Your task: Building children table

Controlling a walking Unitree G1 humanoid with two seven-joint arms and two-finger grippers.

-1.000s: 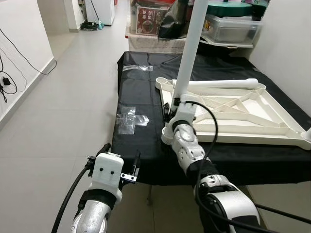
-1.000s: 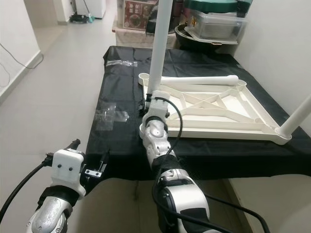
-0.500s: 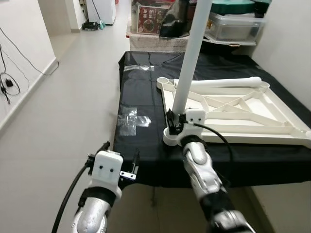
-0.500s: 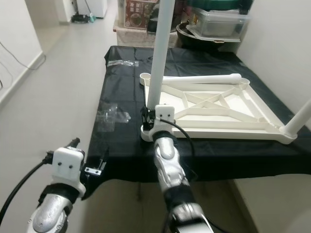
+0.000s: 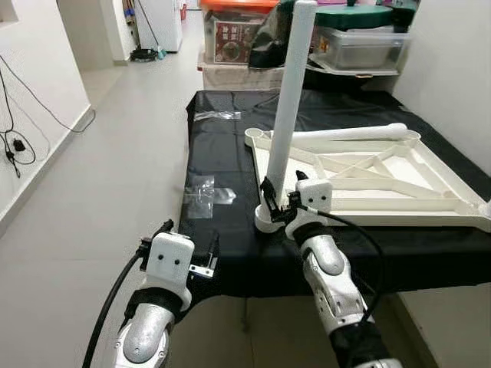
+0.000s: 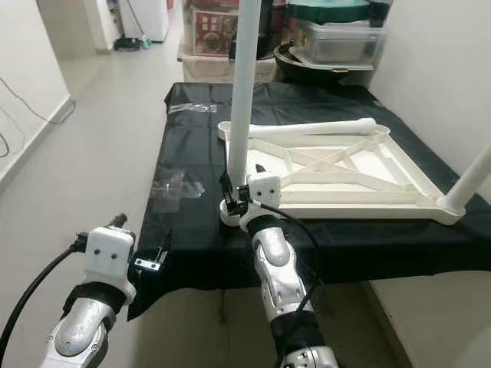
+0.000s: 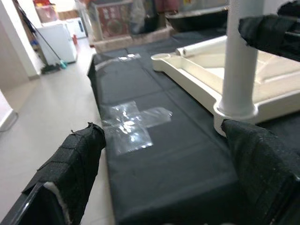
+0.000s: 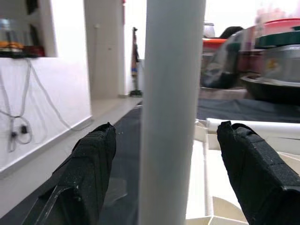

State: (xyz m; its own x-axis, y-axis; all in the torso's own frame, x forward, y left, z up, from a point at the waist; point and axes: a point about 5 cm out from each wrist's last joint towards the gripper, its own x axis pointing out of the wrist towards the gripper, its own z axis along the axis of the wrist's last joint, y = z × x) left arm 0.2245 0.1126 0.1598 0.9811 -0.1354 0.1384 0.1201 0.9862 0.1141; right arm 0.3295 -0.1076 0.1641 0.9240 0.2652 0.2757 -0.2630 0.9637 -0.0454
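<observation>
Leg-fitting is the step in hand: an upright white table leg (image 5: 290,100) stands in the near-left corner socket of the upturned white tabletop (image 5: 368,176) on a black-covered surface (image 5: 222,192). The right gripper (image 5: 278,208) straddles the leg's base, fingers spread, not clenched. The left gripper (image 5: 190,253) hovers open at the near edge; next likely comes seating the loose leg (image 5: 349,134) lying across the far edge.

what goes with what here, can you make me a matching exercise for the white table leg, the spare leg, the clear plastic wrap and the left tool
Column one:
1. upright white plastic table leg
2. loose white plastic leg
3. clear crumpled plastic wrap
4. left tool

Column two:
A. lying flat along the upturned white tabletop's far edge
B. hanging open off the black cloth's near corner
C. standing in a corner socket, between the right tool's fingers
D. lying flat on the black cloth

Pairs: 1-C, 2-A, 3-D, 4-B
</observation>
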